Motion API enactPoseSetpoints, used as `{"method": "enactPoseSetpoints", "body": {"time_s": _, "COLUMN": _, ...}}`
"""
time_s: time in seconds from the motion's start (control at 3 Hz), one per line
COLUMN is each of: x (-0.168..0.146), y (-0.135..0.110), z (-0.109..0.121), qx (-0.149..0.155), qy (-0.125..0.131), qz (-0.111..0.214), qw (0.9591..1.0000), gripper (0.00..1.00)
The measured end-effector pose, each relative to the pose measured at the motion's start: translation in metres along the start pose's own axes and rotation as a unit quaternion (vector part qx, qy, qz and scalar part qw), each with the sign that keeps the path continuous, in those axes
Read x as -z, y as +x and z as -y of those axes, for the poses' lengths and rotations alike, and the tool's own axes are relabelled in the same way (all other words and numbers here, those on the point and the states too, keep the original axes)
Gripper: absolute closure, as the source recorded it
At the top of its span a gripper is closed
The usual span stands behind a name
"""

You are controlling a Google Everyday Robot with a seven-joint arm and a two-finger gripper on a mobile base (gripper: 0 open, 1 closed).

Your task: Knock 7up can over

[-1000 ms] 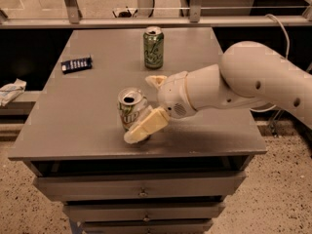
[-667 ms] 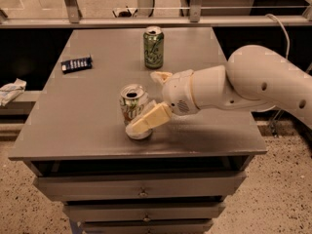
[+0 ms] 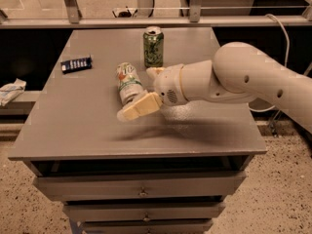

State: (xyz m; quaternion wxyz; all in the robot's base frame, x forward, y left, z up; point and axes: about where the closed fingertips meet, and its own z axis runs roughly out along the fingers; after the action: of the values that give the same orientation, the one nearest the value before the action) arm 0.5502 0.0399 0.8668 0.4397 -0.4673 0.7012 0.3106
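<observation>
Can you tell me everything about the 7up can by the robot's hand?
The 7up can is a pale, shiny metal drink can with green lettering and a green band. It is not upright: it leans over on the grey table, in front of the darker green can. The gripper is right against it, open, with one finger touching its lower end.

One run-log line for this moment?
pale silver-and-green 7up can tilted | white arm's gripper open, straddling it | dark green can upright behind
</observation>
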Motion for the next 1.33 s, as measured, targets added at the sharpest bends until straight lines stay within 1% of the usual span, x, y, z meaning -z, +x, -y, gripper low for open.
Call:
{"method": "enactPoseSetpoints", "body": {"time_s": 0.33, "x": -0.003, "y": -0.001, "z": 0.002, "qx": 0.002, "qy": -0.002, "qz": -0.001, "qw": 1.0000, "gripper": 0.00}}
{"method": "enactPoseSetpoints", "body": {"time_s": 0.67, "x": 0.014, "y": 0.006, "z": 0.008, "qx": 0.013, "qy": 0.002, "qz": -0.015, "qw": 0.9998, "gripper": 0.00}}
{"method": "enactPoseSetpoints", "body": {"time_s": 1.33, "x": 0.021, "y": 0.009, "z": 0.011, "qx": 0.013, "qy": 0.007, "qz": -0.018, "qw": 0.9997, "gripper": 0.00}}
